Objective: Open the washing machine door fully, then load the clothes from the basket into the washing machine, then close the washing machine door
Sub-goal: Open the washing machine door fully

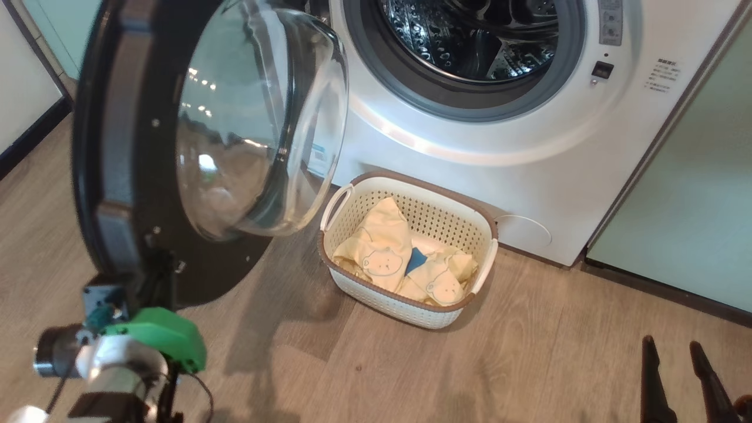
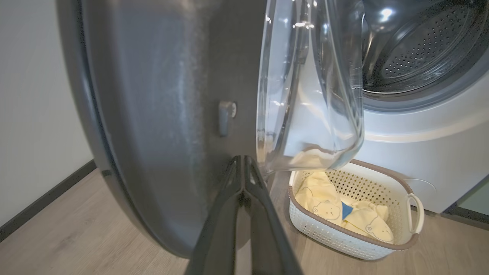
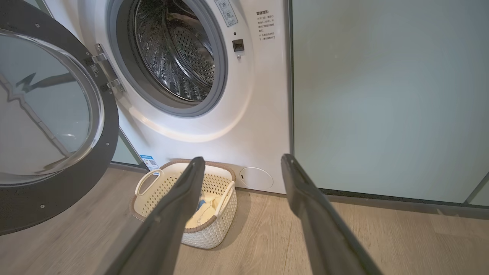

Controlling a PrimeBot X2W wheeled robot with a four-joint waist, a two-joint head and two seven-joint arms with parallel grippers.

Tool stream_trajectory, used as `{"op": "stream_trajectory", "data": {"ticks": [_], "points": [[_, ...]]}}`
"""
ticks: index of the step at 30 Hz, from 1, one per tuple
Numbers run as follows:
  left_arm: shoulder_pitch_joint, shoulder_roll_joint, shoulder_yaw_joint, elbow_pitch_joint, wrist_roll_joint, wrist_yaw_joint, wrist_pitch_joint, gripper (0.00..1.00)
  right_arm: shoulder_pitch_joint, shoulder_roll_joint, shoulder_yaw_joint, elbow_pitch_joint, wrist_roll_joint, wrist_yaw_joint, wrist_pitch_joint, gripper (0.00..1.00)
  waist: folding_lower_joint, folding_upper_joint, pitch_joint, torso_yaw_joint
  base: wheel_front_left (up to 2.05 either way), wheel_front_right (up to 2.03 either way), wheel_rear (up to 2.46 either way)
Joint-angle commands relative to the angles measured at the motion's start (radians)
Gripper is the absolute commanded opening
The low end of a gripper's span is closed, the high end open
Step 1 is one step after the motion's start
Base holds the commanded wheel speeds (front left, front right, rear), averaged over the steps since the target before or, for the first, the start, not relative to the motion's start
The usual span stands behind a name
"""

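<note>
Left fingers (image 2: 229, 198): pressed together, pinching nothing, tips at inner face of door (image 1: 141, 194), just beside its glass bowl (image 1: 264, 117); contact not resolvable. Right fingers (image 3: 305, 198): spread, empty, well back from washer (image 1: 529, 176). Door swung out at washer's left side, inner face straight ahead of left tips; judged: push from there to complete opening. Basket (image 1: 399, 308) on floor (image 1: 558, 329) just before washer's front, below drum (image 1: 470, 41); clothes (image 1: 382, 247) heaped inside. Drum bare as far as visible. Right fingers free, aimed toward basket; judged better placed for loading.
</note>
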Motion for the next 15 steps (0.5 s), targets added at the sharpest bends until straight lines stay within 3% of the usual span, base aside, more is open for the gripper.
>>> {"op": "stream_trajectory", "data": {"ticks": [1,15], "points": [[-0.073,0.05,0.068,-0.002,-0.011,-0.001,-0.022,0.0,-0.056,-0.017,0.016,-0.028,-0.003,-0.003,-0.007,1.0,0.0,0.0,0.006,0.003,0.0,0.0,0.0],[-0.182,0.121,0.119,0.223,-0.035,-0.078,-0.147,0.0,-0.059,-0.017,0.008,-0.033,-0.035,-0.003,-0.007,1.0,0.0,0.0,0.034,0.03,0.0,0.0,0.0]]}}
